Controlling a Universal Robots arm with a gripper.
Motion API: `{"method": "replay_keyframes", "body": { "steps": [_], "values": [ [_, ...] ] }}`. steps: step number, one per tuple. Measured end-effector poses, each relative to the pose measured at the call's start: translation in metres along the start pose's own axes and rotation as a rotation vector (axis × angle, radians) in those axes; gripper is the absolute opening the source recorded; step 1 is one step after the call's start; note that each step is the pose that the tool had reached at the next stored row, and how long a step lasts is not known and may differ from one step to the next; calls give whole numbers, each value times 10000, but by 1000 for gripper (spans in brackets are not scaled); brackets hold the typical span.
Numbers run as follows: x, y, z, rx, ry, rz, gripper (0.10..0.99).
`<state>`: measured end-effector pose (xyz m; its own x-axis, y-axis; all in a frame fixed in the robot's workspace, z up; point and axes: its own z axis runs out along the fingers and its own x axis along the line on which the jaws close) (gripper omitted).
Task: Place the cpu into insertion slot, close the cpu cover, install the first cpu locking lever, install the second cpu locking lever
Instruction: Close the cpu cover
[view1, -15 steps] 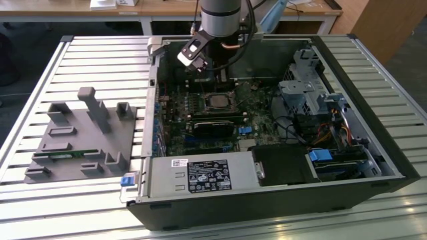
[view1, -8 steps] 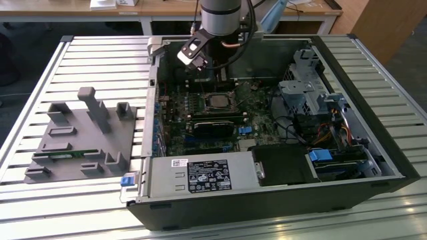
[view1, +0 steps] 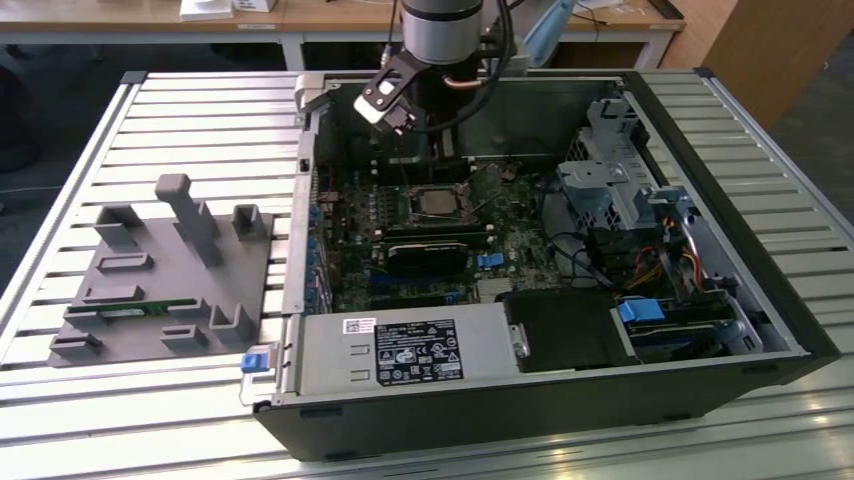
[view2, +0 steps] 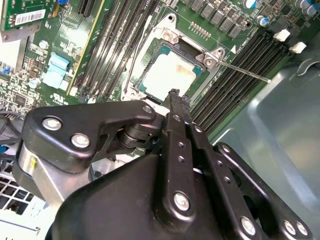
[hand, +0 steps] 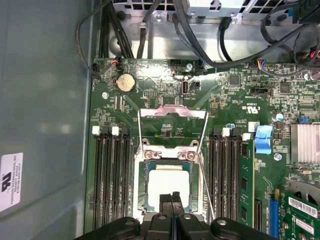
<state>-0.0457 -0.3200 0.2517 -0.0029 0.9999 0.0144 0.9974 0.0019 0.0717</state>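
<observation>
An open computer case (view1: 534, 420) lies on a slatted metal table (view1: 80, 150). In the exterior view my arm (view1: 441, 25) reaches down into the case's far end, where its lower part is dark against the case wall and hard to make out. A grey moulded rack (view1: 160, 270) sits on the table at the exterior view's left, apart from the case. Inside, the green circuit board (hand: 225, 100) runs past the edges of both wrist views. The claw (hand: 171, 196) has its two fingers pressed together into a narrow point, and its body is cut off at the picture's edge. It hangs over one edge of the chip (hand: 167, 181); I cannot tell whether it touches. The chip lies flat in its socket (hand: 142, 200). The cover (hand: 172, 113) stands open beside the socket, and a thin lever (view2: 245, 70) juts out over the memory slots (view2: 235, 85).
</observation>
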Motion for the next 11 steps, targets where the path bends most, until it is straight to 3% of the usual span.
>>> {"method": "replay_keyframes", "body": {
  "steps": [6, 11],
  "values": [
    [-12, 2, -21, 1, 0, -1, 106],
    [-84, 2, -22, 1, 1, 0, 106]
  ]
}}
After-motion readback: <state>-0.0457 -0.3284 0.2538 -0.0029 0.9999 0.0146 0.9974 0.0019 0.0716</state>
